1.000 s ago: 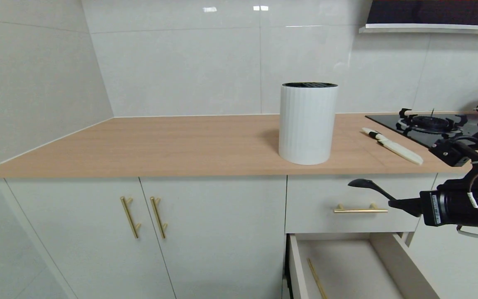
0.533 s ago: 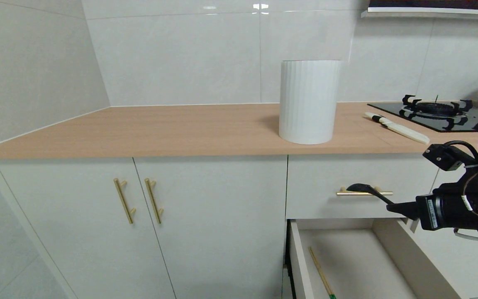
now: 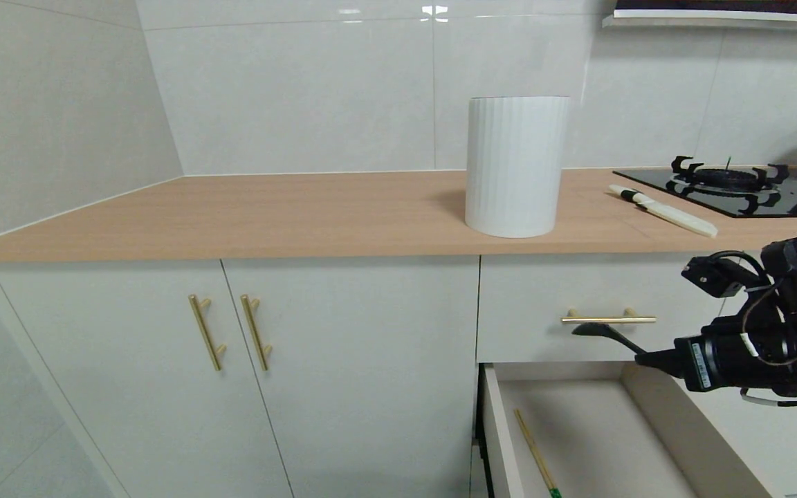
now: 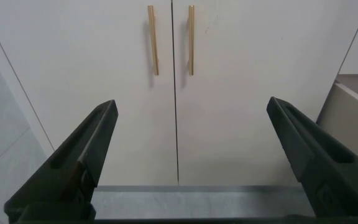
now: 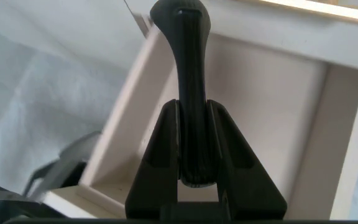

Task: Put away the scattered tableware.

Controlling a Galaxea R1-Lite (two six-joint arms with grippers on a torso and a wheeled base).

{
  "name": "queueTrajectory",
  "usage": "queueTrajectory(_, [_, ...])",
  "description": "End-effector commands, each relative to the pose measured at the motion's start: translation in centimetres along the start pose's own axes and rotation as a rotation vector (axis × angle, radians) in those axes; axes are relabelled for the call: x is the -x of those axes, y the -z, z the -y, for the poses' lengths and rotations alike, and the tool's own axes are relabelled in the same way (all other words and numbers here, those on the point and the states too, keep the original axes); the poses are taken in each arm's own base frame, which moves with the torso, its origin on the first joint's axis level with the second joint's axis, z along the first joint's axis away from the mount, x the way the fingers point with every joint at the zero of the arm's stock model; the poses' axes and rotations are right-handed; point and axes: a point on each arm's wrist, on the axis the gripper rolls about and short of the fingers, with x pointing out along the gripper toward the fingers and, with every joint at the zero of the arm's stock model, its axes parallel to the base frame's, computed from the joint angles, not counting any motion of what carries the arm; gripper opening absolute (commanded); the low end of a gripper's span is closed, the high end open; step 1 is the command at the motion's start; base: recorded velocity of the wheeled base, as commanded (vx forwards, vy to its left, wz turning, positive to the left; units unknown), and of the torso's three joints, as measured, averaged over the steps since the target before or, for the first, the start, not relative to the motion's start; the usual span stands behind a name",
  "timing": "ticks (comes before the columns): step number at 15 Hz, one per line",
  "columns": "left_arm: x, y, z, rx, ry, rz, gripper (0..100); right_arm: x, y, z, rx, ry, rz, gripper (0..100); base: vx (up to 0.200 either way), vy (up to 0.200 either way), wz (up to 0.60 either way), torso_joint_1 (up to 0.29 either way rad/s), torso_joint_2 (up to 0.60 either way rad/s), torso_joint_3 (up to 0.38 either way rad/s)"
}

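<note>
A black spoon is held by its handle in my right gripper, which is shut on it. The spoon's bowl points left, just below the closed upper drawer's gold handle and above the back part of the open lower drawer. In the right wrist view the spoon sticks out between the gripper fingers, over the pale drawer. A pair of chopsticks lies in the drawer. A white knife rests on the wooden counter. My left gripper is open, low in front of the cabinet doors.
A tall white ribbed container stands on the counter left of the knife. A black gas hob lies at the far right. Two cabinet doors with gold handles are closed to the drawer's left.
The head camera dropped, shifting the whole picture. My right gripper has come down with the spoon, from level with the upper drawer's handle to just below it, closer to the open drawer.
</note>
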Motion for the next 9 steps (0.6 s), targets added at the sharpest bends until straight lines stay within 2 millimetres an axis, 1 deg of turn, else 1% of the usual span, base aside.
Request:
queueTrajectory(1, [0.0, 0.0, 0.0, 0.000, -0.001, 0.001, 100, -3.2, 0.9, 1.0, -0.023, 0.023, -0.107, 0, 0.000, 0.000, 0.00, 0.000, 0.00, 0.000])
queueTrajectory(3, [0.0, 0.0, 0.0, 0.000, 0.001, 0.001, 100, -5.5, 1.6, 1.7, -0.036, 0.087, -0.184, 0, 0.000, 0.000, 0.00, 0.000, 0.00, 0.000])
queueTrajectory(5, [0.0, 0.0, 0.0, 0.000, 0.001, 0.001, 100, -8.2, 2.7, 2.6, -0.045, 0.157, -0.272, 0, 0.000, 0.000, 0.00, 0.000, 0.00, 0.000])
queueTrajectory(6, [0.0, 0.0, 0.0, 0.000, -0.001, 0.001, 100, -9.7, 3.2, 3.1, -0.052, 0.171, -0.313, 0, 0.000, 0.000, 0.00, 0.000, 0.00, 0.000])
queueTrajectory(9, [0.0, 0.0, 0.0, 0.000, 0.001, 0.001, 100, -13.2, 4.6, 4.0, -0.074, 0.189, -0.407, 0, 0.000, 0.000, 0.00, 0.000, 0.00, 0.000])
